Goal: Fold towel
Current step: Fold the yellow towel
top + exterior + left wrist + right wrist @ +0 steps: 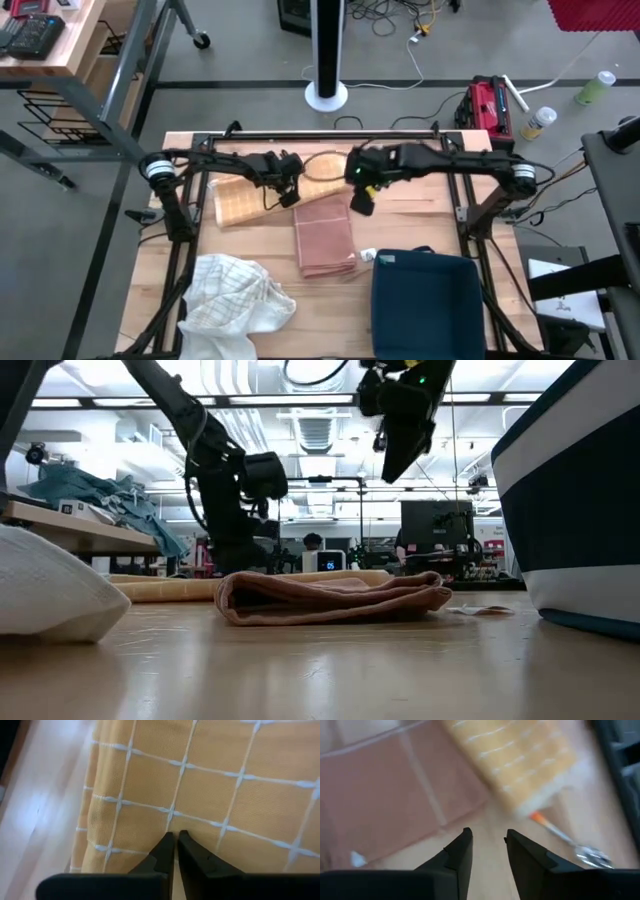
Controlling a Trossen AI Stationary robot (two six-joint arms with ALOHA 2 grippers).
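Light wood plank counter (430,225), visible grain. Yellow-tan towel (243,202), woven, thin white grid lines, lies flat near the counter's back edge, rectangular, with a doubled edge showing in the left wrist view. Left pincer (288,192) sits down near the middle of that towel's length; its two dark tapered fingers (165,851) are together, tips nearly touching, pressed on the yellow cloth right at a grid line. Cannot tell if any fabric is pinched between them.

Pink-brown towel (324,238), soft, folded into a neat rectangle with layered edges, lies mid-counter just in front of the yellow one, its back corner touching or overlapping the yellow towel. From the low view it is a flat, rounded-edge stack (330,598).

Right pincer (364,198) hangs in the air above the counter beside the pink towel's back right corner, fingers apart, holding nothing; bare wood shows between them in the right wrist view.

White cloth (232,295), crumpled, faint check pattern, bunched in a lump at the front left. Dark blue bin (428,305), squarish with rounded corners, at the front right. Small white tag-like object (367,256) on the counter between the pink towel and the bin.
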